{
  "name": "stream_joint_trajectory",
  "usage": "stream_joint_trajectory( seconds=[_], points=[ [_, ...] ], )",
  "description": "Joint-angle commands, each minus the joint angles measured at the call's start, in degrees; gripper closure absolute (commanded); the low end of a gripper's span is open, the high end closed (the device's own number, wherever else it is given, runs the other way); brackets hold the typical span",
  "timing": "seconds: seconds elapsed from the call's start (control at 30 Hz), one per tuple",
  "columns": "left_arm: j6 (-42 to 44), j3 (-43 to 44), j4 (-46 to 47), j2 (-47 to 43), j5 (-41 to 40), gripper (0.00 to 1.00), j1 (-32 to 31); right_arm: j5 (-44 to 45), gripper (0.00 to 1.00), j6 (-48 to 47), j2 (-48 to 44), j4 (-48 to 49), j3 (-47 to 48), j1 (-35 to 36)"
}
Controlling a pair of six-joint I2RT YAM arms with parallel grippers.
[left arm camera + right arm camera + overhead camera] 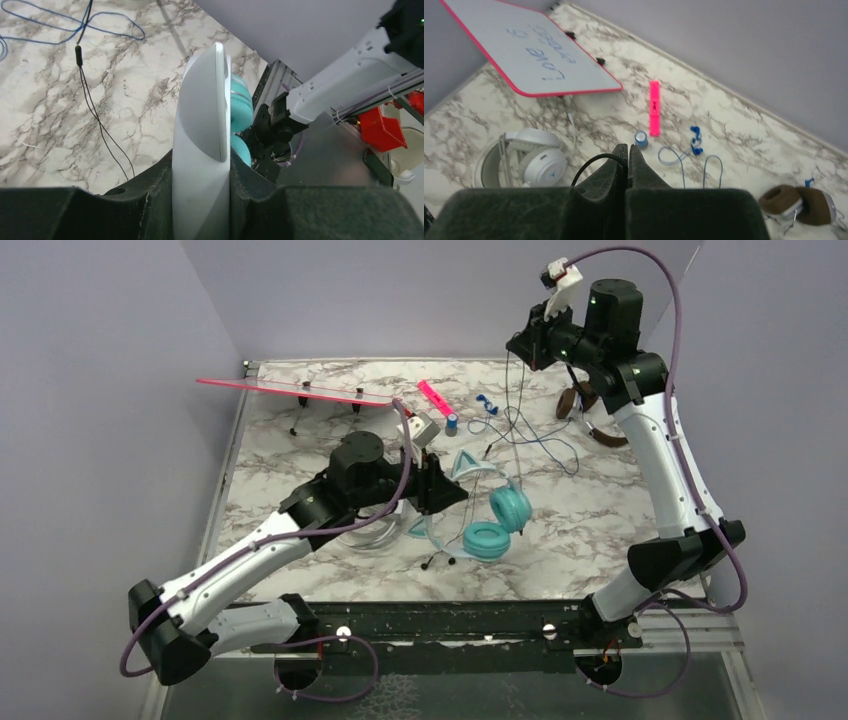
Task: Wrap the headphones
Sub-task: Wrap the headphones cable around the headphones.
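Note:
The teal cat-ear headphones [497,522] hang in the air over mid-table, their cups also in the left wrist view [241,107]. My left gripper [437,485] is shut on a pale headband [201,165] right in front of those cups, seemingly the teal set's band. My right gripper [527,348] is high over the back of the table, shut [628,150] on a thin black cord [589,162] that hangs down [512,400] to the table. The white-grey headphones [541,167] lie under my left arm. The brown headphones [585,405] sit back right [796,202].
A pink-framed whiteboard [300,390] stands at the back left [531,47]. A pink marker [435,397], a small blue cap [452,423], blue clips [485,402] and a looped blue cord [530,435] lie near the back.

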Motion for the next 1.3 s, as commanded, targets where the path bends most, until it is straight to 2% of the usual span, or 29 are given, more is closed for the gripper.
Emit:
stream_joint_trajectory(
  seconds=[0.0,0.2,0.3,0.43,0.53,0.63,0.7,0.77,0.93,1.1,1.2,1.27],
  points=[
    [1.9,3.1,-5.3,-7.8,-0.8,1.00,-0.2,6.9,0.99,-5.7,2.7,-9.1,1.0,0.2],
    [1.0,6.6,-11.7,-7.8,-3.8,1.00,-0.1,4.4,0.99,-8.9,4.2,-15.4,7.2,0.2],
    [1.1,7.9,-12.5,-5.9,-5.5,1.00,-0.1,-1.7,0.99,-10.0,6.7,-19.2,14.2,0.4],
    [0.0,9.9,-11.3,-3.9,-9.2,1.00,0.0,-1.3,0.99,-7.6,9.2,-22.2,18.6,0.7],
    [-0.1,9.0,-5.7,-4.5,-8.8,1.00,-0.1,-2.1,1.00,-6.5,8.7,-22.1,15.5,0.7],
    [-0.1,9.2,-2.4,-5.9,-8.3,1.00,0.0,2.2,1.00,-4.6,6.7,-20.1,9.7,0.7],
    [0.2,9.0,-0.8,-8.0,-9.8,1.00,-0.1,7.3,1.00,-1.8,3.1,-15.9,1.3,0.6],
    [0.4,8.4,1.2,-10.6,-11.8,1.00,0.0,8.4,1.00,0.3,0.1,-11.7,-9.1,-0.4],
    [-3.5,10.3,5.8,-14.1,-18.1,1.00,0.0,-13.7,1.00,6.5,-4.3,-2.2,-24.6,-9.4],
    [-5.1,12.6,11.9,-14.4,-20.9,1.00,0.0,-27.5,0.99,7.9,-2.9,-0.2,-31.9,-10.0],
    [-7.8,12.5,16.0,-14.4,-23.3,1.00,-0.1,-37.4,0.99,14.2,-4.7,9.9,-38.5,-10.0],
    [-10.8,12.2,19.8,-14.0,-23.8,1.00,-0.1,-43.3,0.99,20.9,-6.0,20.3,-41.6,-9.9]
  ],
)
